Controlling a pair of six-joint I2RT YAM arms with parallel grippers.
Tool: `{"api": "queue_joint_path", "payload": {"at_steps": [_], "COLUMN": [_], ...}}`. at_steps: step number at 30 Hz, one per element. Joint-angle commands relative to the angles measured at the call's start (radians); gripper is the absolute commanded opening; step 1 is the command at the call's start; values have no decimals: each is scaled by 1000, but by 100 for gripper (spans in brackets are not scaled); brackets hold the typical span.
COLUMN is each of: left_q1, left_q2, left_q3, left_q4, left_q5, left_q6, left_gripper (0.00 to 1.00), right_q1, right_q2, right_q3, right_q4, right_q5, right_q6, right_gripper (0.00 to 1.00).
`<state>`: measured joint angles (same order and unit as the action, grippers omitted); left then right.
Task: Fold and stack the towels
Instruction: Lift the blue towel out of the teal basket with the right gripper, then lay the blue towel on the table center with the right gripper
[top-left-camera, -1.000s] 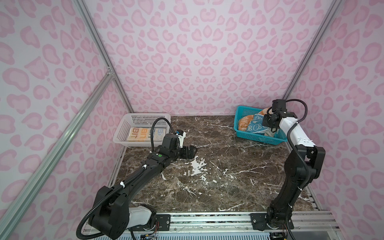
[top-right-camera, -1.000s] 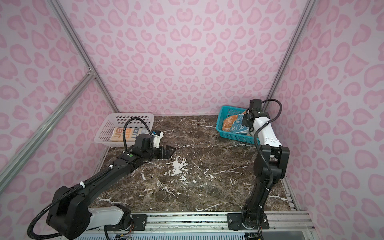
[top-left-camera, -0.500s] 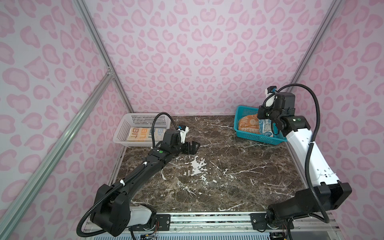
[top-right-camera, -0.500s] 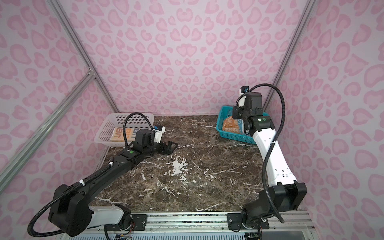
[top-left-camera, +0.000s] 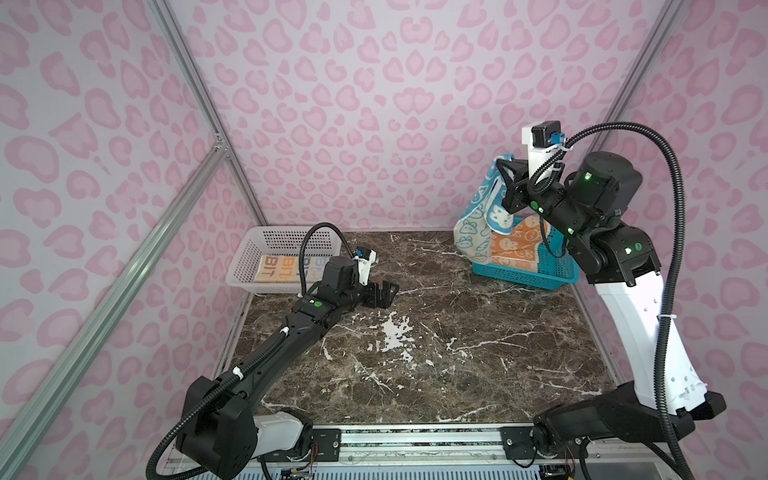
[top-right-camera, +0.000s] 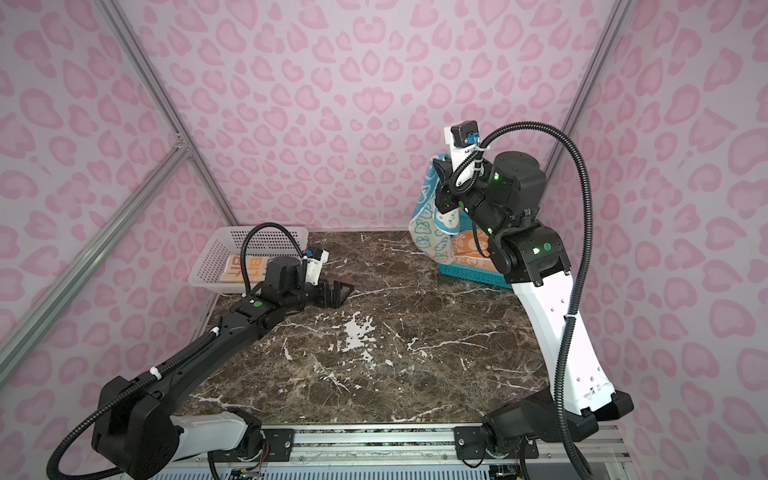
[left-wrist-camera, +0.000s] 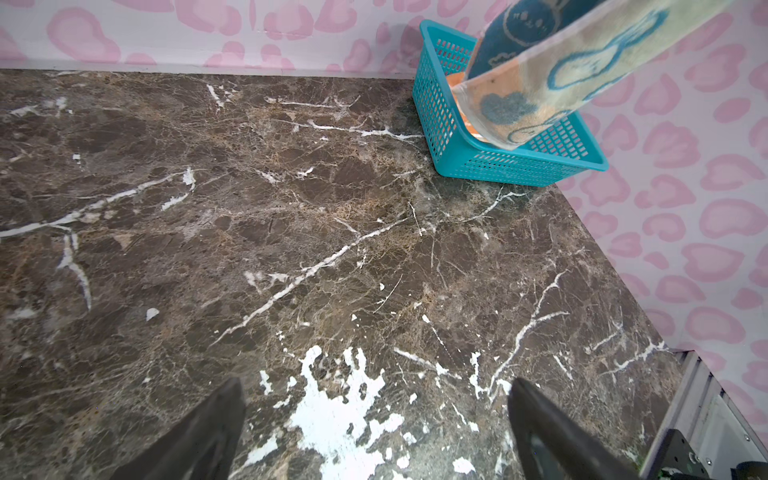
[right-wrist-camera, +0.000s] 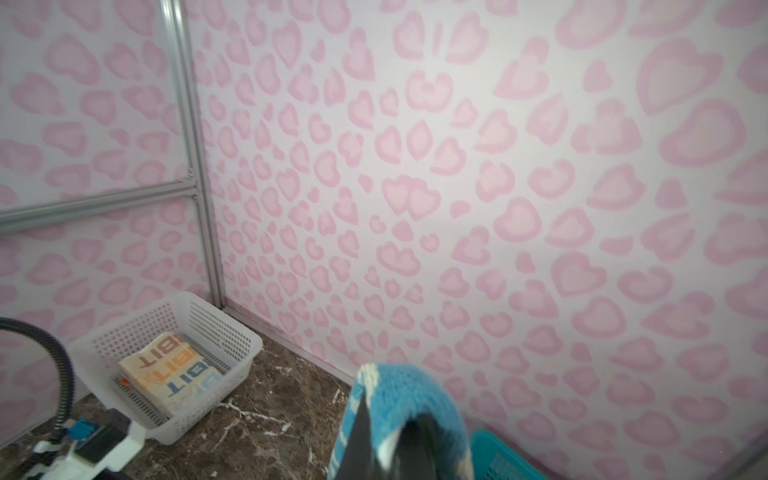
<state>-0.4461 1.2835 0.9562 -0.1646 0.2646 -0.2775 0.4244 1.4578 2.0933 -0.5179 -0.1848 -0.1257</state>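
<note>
Now right gripper (top-left-camera: 503, 170) pinches blue rabbit towel (top-left-camera: 478, 232), dangling abv teal basket (top-left-camera: 523, 276); left gripper (top-left-camera: 386, 291) spread wide over marble tabletop (top-left-camera: 436, 353)

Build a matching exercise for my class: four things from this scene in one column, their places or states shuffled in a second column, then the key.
Column 1
1. blue towel
2. orange towel
3. cream towel
4. left gripper

Column 2
A. folded in the white basket
B. jaws open, empty, above the table
C. hanging from the shut right gripper
D. lying in the teal basket

Pairs: 1-C, 2-D, 3-A, 4-B
</note>
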Motion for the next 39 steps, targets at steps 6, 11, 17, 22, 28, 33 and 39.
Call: {"api": "queue_joint_path", "payload": {"at_steps": [6, 11, 17, 22, 28, 33, 39], "left_q1": [1, 3, 6, 6, 6, 7, 37], "left_q2": [-59, -135, -169, -119, -42, -21, -43], "left_q3": [-21, -68, -106, -101, -70, -59, -84], "left_q4": [-38, -39, -56, -61, -62, -71, -75], "left_q5": [-75, -116, -144, -135, -124, -135, -143], "left_q6": [52, 58, 56, 42, 25, 13, -39], "left_gripper": [100, 100, 99, 99, 99, 99, 99], "right_q1": [73, 57, -58, -85, -87, -46, 95], "right_q2": [-10, -104, -181, -196, -186, -162, -43], "right_q3": [-28, -341, -749, -912, -925, -878, -797], "right_q4": [58, 145, 188, 16, -102, -81, -104], "right_q5": [-97, -56, -144, -2, 249, 200, 149], "right_q6": [45, 104, 268, 255, 254, 172, 54], "right_gripper": [0, 0, 0, 9, 39, 55, 59]}}
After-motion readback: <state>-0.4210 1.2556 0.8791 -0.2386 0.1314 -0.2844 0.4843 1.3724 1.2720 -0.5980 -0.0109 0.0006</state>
